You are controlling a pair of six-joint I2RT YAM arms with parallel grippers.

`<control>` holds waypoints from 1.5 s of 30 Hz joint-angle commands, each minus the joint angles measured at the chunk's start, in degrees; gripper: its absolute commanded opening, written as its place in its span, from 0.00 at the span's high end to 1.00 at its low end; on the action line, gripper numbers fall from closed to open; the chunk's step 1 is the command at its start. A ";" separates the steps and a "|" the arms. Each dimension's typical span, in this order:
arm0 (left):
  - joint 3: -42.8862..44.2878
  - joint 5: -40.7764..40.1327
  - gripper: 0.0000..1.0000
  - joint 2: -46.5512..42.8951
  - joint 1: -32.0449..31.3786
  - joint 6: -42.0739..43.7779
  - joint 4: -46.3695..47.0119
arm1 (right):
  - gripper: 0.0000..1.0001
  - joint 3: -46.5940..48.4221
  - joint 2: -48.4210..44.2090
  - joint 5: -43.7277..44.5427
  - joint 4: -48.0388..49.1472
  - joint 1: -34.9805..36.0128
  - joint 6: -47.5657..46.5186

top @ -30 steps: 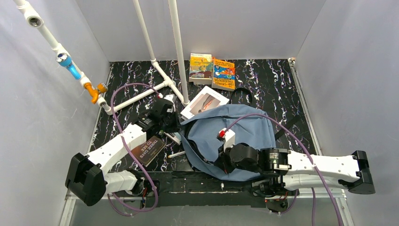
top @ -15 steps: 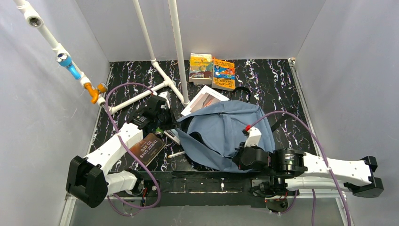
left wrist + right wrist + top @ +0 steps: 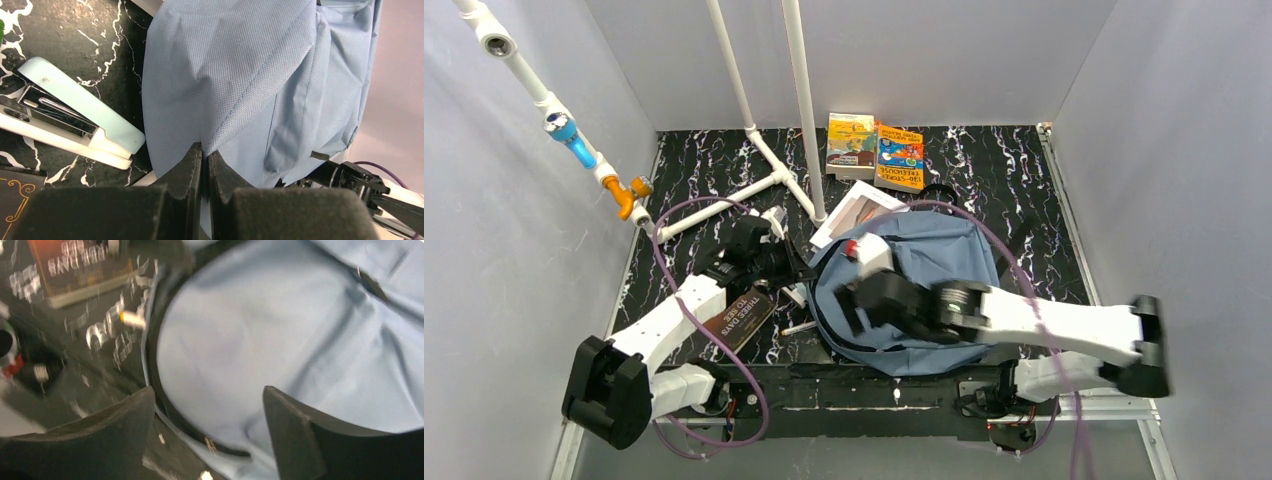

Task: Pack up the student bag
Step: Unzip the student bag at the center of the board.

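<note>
The student bag, slate-blue fabric with dark zipper lines, lies at the table's middle. My left gripper is at its left edge. In the left wrist view this gripper is shut on a pinched fold of the bag's fabric. My right gripper hovers over the bag's near-left part. In the blurred right wrist view it stands wide open above the blue cloth and its dark zipper rim, with nothing between the fingers.
Two colourful books lie at the back. A white book pokes out from under the bag. Left of the bag are a brown book, a stapler and a white pen. White pipes cross the back left.
My right gripper has opened and moved farther back over the bag. The bag's fabric has shifted. My left gripper still pinches the bag's left edge.
</note>
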 commanded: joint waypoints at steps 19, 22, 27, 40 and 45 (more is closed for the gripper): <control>-4.13 2.80 1.00 -7.21 0.14 -2.41 -0.32 | 0.51 6.88 29.20 -10.72 19.06 -7.66 -3.82; -4.63 2.20 1.00 -6.95 0.15 -1.72 -0.68 | 0.25 4.62 25.28 -17.43 23.41 -7.66 -5.92; -5.16 2.59 1.00 -6.56 0.11 -1.51 -1.20 | 0.13 2.86 19.42 -20.03 25.23 -8.88 -2.81; -9.38 -0.49 1.00 -5.78 0.14 -1.18 -1.26 | 0.35 4.03 26.35 -20.45 25.98 -8.21 -3.86; -10.26 -0.60 1.00 -4.94 0.20 -0.79 -0.46 | 0.61 3.26 28.96 -18.98 25.82 -8.19 -2.83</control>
